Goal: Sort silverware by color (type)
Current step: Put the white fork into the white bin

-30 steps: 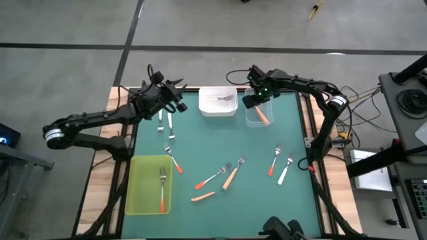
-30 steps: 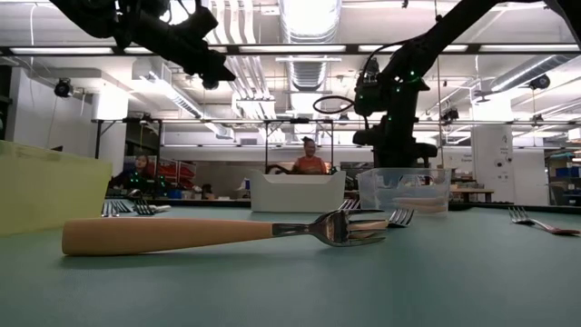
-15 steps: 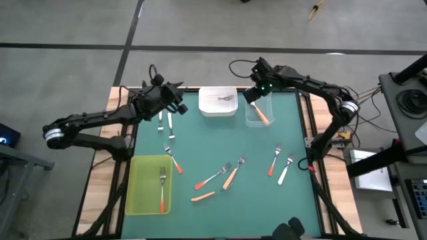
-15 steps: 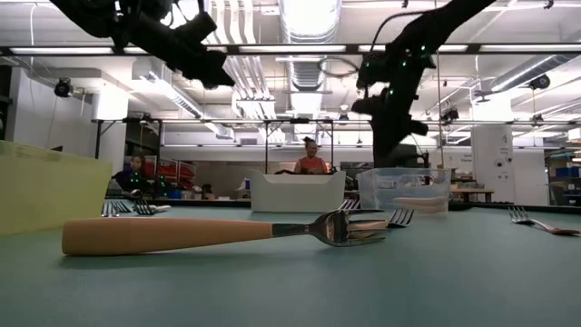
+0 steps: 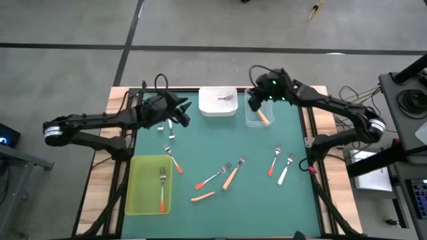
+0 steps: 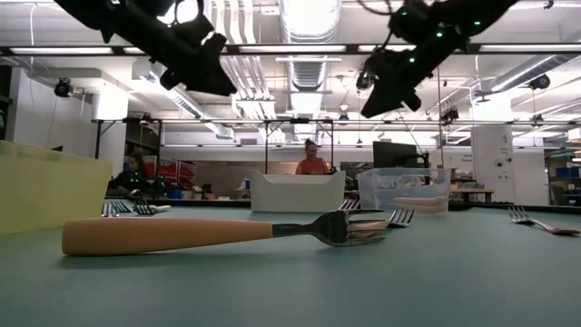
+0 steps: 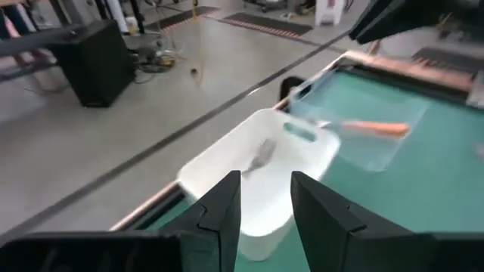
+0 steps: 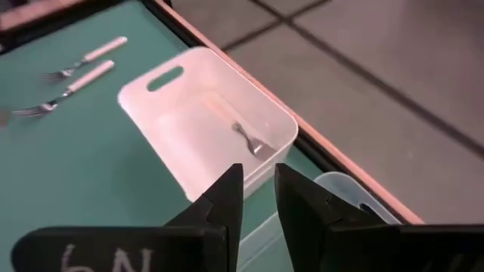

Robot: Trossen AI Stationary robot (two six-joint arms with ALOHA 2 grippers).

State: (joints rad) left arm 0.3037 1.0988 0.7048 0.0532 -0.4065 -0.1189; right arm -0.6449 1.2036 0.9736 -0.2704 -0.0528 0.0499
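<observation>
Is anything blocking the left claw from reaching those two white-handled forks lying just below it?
Nothing visible does. The left gripper hangs open and empty above the two white-handled forks, with an orange-handled fork just below them.

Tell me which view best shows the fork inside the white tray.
The right wrist view: it looks down into the white tray at the fork on its floor. The left wrist view shows it blurred, the high view small, and the low view only the tray's wall.
</observation>
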